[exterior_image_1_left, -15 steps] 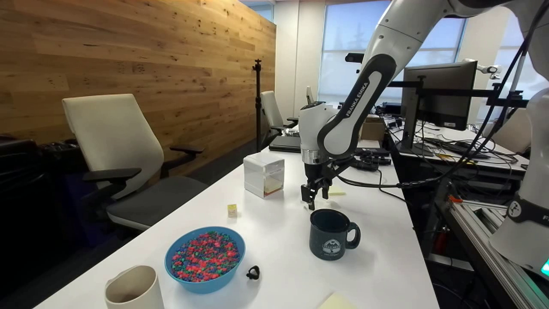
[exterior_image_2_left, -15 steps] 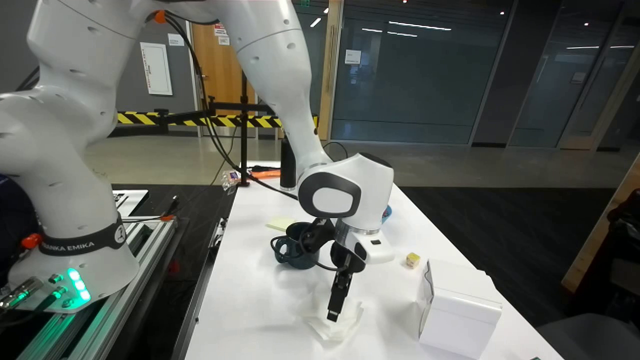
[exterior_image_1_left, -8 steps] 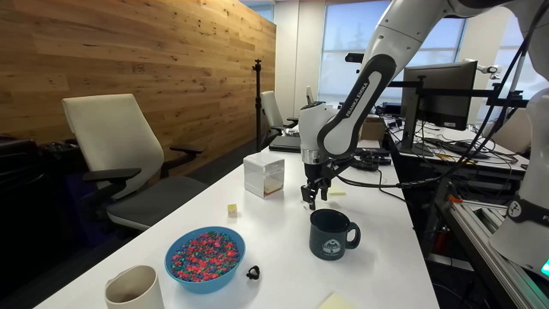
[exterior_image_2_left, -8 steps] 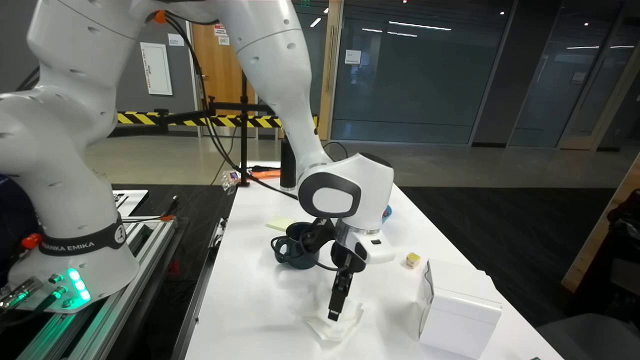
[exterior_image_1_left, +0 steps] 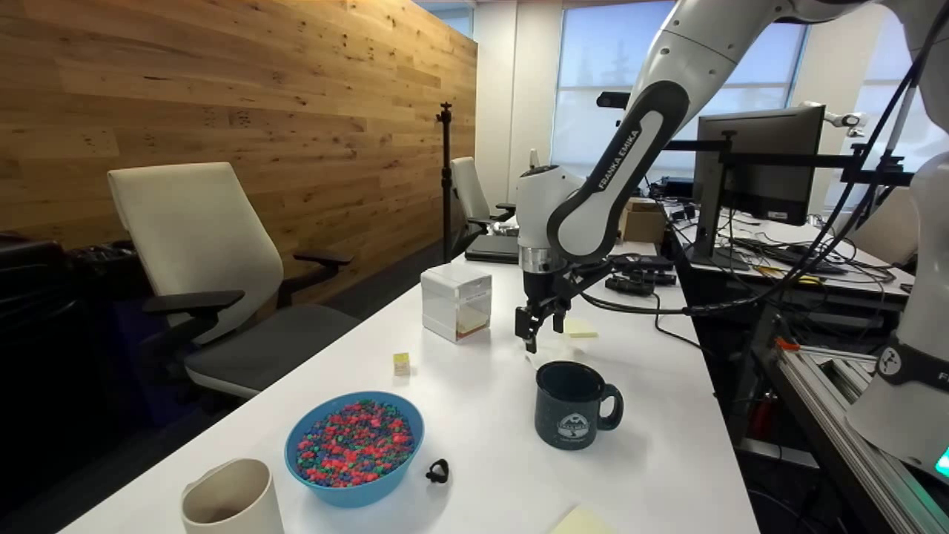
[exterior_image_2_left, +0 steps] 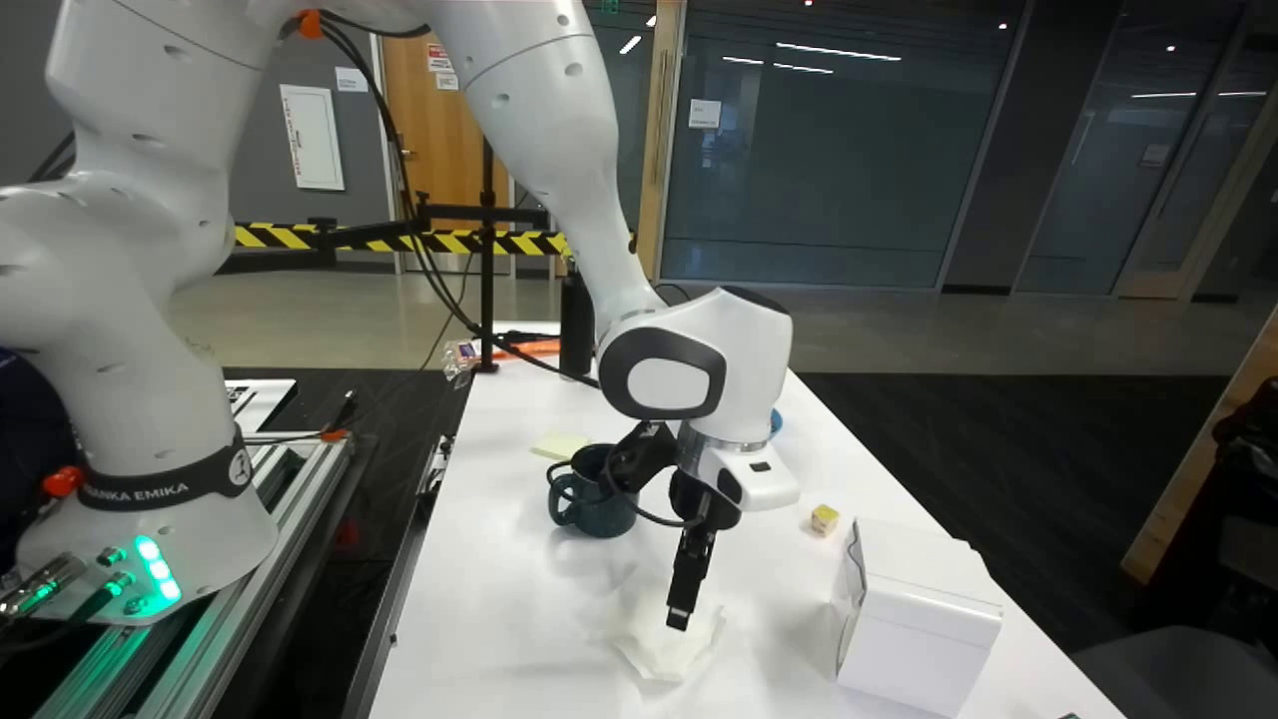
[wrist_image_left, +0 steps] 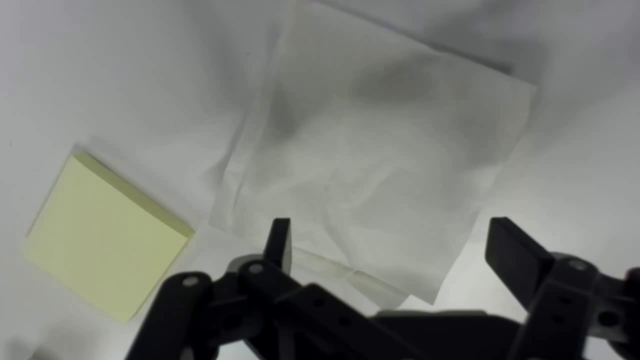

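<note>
Op: State of the gripper?
Eng: You have it spread wide, above the creased white sheet.
Op: Where's the sheet?
Eng: On your table, under the gripper; wrist view puts the yellow pad just beside it. In both exterior views your dark mug stands upright near the sheet.

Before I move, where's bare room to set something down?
Free: the table between mug, blue bowl, yellow cube and white box; also the strip between white sheet and robot-side edge. Crowded: by the open claw, sheet and yellow pad lie close together; around the bowl, beige cup and small black piece.
</note>
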{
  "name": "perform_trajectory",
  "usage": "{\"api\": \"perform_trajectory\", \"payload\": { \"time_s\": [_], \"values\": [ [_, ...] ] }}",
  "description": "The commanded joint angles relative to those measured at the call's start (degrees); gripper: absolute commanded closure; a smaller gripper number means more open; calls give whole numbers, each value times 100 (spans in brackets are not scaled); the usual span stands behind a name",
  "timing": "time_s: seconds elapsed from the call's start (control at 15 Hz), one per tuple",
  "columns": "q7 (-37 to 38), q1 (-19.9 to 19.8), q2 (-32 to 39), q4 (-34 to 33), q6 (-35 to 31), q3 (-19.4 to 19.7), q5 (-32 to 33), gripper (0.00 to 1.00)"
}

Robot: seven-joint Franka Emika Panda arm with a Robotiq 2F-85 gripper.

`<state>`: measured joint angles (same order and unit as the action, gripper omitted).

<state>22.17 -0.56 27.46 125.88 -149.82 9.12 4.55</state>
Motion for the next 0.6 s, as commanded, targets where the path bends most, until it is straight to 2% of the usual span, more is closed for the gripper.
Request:
{"api": "perform_trajectory", "payload": {
  "time_s": [0.0,0.53],
  "values": [
    [-247,-85,84,24,-84,-62,-248,0],
    [-425,-205,356,-56,-214,-121,-447,0]
  ]
}}
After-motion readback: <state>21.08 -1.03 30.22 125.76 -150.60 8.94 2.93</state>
